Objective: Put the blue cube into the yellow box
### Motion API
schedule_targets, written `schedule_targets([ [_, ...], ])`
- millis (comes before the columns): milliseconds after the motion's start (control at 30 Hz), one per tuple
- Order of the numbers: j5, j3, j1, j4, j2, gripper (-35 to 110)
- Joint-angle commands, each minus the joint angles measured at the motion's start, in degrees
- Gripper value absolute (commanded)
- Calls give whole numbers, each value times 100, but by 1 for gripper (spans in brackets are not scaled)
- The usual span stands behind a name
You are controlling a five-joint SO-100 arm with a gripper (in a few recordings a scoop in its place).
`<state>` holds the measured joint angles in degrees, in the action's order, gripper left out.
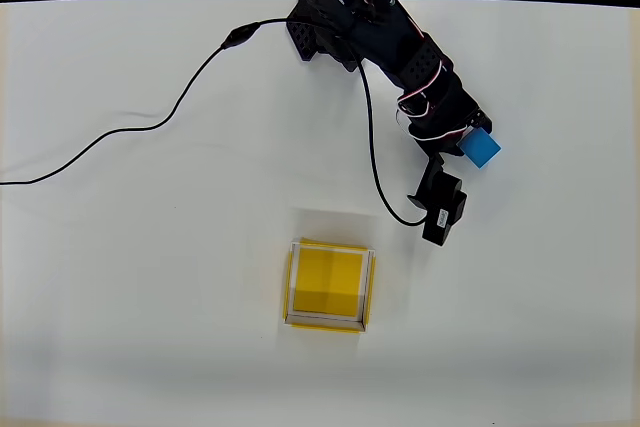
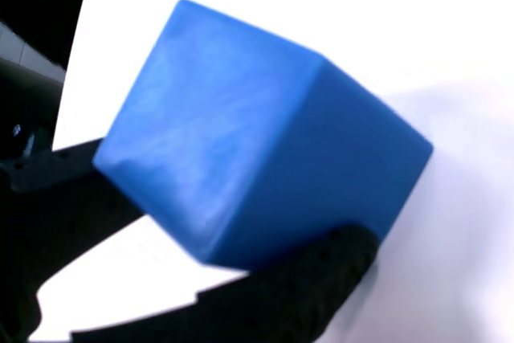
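The small bright-blue matte cube [image 1: 481, 148] sits in the grip of the black two-finger gripper [image 1: 470, 142], up and to the right of the shallow square yellow box with pale walls [image 1: 329, 285] in the overhead view, well apart from it. In the wrist view the blue cube [image 2: 257, 138] looms large and tilted, one corner pointing up, with a black finger [image 2: 313, 279] pressed under its lower edge and another dark finger touching its left side; the gripper [image 2: 201, 222] is closed around the cube, whose shadow falls on the white table [image 2: 321, 6] behind it.

The black arm [image 1: 400, 47] runs from the cube up and left toward its base near the table's far edge. A black block-shaped part with a small white label [image 1: 443, 209] lies between the cube and the yellow box, nearer the cube. A thin black cable [image 1: 372, 147] loops from the arm down to that part, and another black cable [image 1: 120, 132] trails away to the left across the white table [image 1: 150, 297]. The yellow box's floor is bare.
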<state>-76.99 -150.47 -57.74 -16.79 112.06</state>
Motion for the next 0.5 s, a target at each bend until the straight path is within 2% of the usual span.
schedule_targets([
  [0,-325,615,123,-70,325,22],
  [467,-1099,1573,237,-809,686,22],
])
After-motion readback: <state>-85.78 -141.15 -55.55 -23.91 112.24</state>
